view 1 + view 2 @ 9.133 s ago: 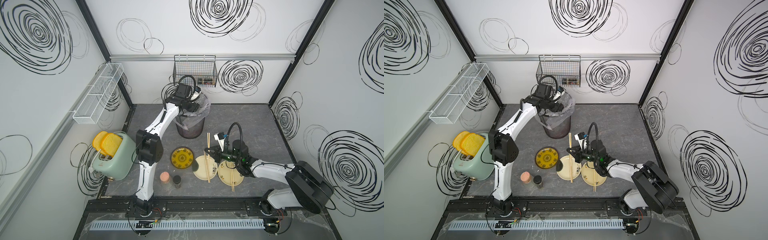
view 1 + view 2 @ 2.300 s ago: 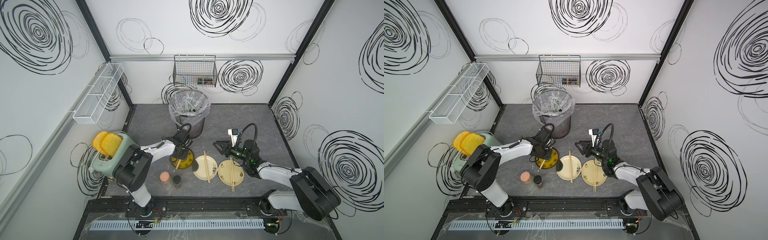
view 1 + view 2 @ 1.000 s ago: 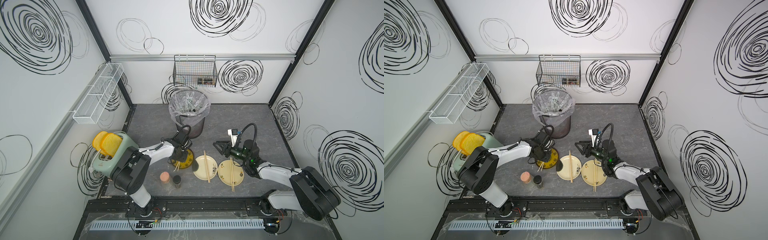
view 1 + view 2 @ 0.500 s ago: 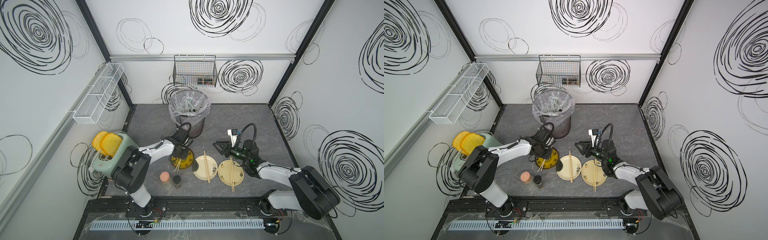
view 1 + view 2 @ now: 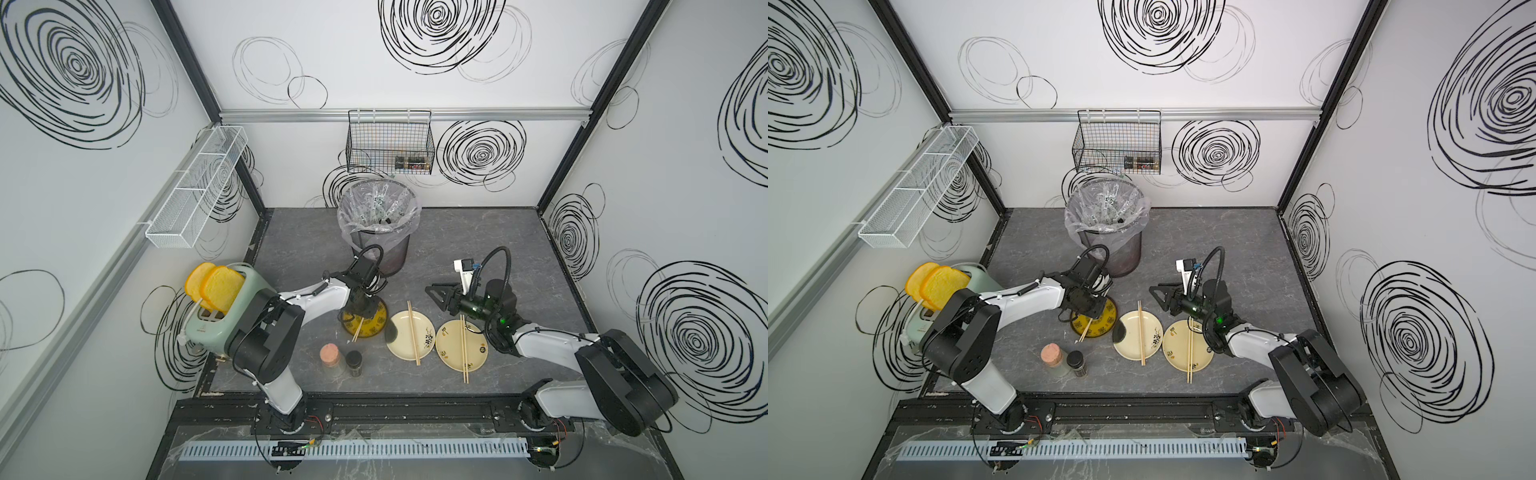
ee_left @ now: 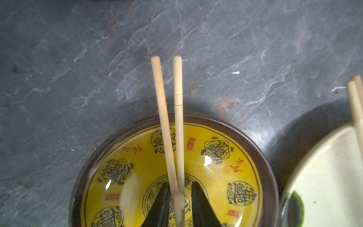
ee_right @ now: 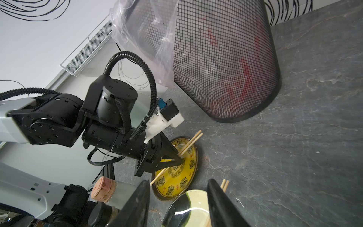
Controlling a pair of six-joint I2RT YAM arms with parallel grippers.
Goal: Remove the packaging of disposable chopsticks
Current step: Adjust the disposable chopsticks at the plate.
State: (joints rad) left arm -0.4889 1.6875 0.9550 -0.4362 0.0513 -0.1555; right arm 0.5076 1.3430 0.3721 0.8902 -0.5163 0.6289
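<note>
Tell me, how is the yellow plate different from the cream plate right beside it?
The yellow plate has a dark rim and black round emblems; the cream plate is pale with one small dark flower mark. The yellow plate's chopsticks lie slanted between the fingers of the left gripper; the cream plate's chopsticks lie straight, untouched. Both plates are round and carry one bare pair.

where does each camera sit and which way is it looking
top views: high up in front, looking down on the table; left arm, right arm, left hand, right hand show.
left wrist: on the left arm, looking down on the yellow plate and chopsticks; own fingertips flank the pair.
right wrist: on the right arm, looking across at the left hand and mesh bin; own open fingers show.
shared: both wrist views show the yellow plate with those chopsticks.
</note>
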